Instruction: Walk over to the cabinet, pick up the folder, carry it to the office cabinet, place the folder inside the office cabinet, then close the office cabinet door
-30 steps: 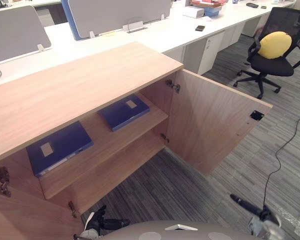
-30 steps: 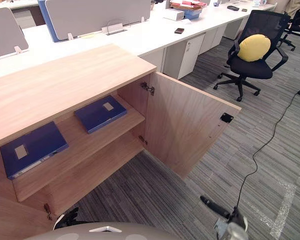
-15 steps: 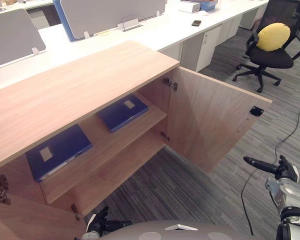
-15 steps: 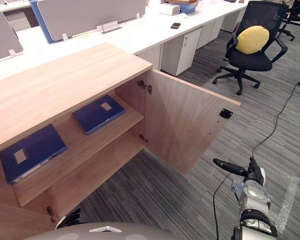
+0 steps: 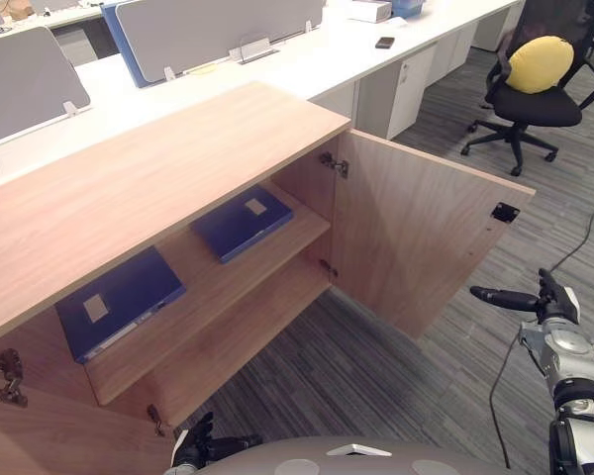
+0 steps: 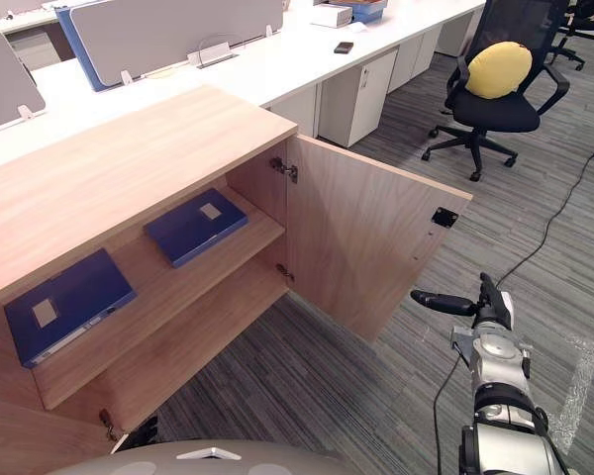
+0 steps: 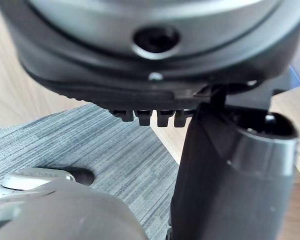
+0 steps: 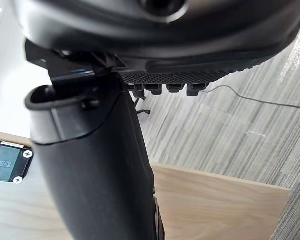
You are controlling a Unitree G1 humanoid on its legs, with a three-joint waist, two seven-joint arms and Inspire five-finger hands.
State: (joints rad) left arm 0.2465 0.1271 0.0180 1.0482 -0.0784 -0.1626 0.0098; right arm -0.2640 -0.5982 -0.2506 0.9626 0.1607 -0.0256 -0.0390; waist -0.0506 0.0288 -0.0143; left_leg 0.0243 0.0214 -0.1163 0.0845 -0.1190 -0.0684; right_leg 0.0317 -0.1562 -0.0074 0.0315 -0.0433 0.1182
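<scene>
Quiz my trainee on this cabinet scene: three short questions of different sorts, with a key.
1. True or false: the cabinet door is shut.
2. How many blue folders lie on the upper shelf?
3. The right hand is: A) gripping a folder; B) empty, fingers straight, raised beside the door's free edge; C) lying flat on the cabinet top.

Key: 1 false, it stands wide open; 2 two; 3 B.
</scene>
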